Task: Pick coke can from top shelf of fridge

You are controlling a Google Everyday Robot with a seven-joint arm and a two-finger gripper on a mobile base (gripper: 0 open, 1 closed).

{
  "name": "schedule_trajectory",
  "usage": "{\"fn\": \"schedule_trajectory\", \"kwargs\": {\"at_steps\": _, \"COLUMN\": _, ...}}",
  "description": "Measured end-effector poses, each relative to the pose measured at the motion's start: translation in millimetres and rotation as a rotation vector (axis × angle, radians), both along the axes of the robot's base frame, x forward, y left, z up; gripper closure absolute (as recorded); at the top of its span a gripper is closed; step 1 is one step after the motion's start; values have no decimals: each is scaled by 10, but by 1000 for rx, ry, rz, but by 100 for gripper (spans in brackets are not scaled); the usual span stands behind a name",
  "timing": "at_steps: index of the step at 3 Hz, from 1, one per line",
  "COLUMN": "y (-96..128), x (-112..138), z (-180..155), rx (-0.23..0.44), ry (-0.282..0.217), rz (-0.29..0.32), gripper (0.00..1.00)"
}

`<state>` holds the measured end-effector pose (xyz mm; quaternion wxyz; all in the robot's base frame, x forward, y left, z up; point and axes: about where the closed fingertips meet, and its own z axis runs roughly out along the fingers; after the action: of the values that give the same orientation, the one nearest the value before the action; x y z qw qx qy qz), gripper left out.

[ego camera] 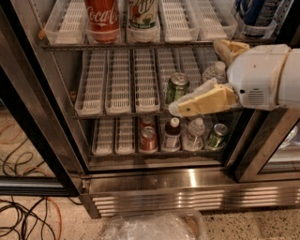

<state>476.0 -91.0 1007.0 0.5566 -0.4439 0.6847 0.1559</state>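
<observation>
- Starting at the left edge, black and orange cables (21, 213) lay tangled on the speckled floor, at 8 o'clock from the fridge (164, 180), whose black-framed door (33, 122) stood open.
- The coke can (101, 19) stood upright in a lane tray on the top shelf (65, 45), at 11 o'clock in the view, with nothing in front of it.
- A white-and-green can (143, 16) stood just beside it at its 3 o'clock, the two nearly touching.
- Below these, the middle shelf (117, 112) carried bare pale trays on its left half.
- On the bottom rack stood a red can (148, 139), a dark bottle (172, 135), a water bottle (193, 135) and a green can (217, 136), in that order.
- A second green can (177, 86) stood on the middle shelf, partly covered by the lower yellow finger (201, 101).
- The gripper (196, 77) hung at 3 o'clock, well apart from the coke can and lower than it, in front of the middle shelf; its two fingers were spread wide and held nothing.
- A clear bottle (215, 72) showed between those fingers, and the white arm (262, 75) hid the right end of that shelf.
- Blue cans (255, 14) sat at 1 o'clock.
- A crumpled clear plastic bag (150, 227) lay at 6 o'clock, before the ribbed grille (187, 200).
</observation>
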Motion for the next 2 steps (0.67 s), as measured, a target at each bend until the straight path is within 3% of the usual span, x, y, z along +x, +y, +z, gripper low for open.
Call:
{"fn": "schedule_trajectory", "kwargs": {"at_steps": 1, "y": 227, "x": 79, "z": -2, "rx": 113, "ry": -12, "rz": -9, "gripper": 0}}
{"fn": "schedule_trajectory", "kwargs": {"at_steps": 2, "y": 302, "x": 208, "z": -171, "rx": 229, "ry": -31, "rz": -67, "gripper": 0}}
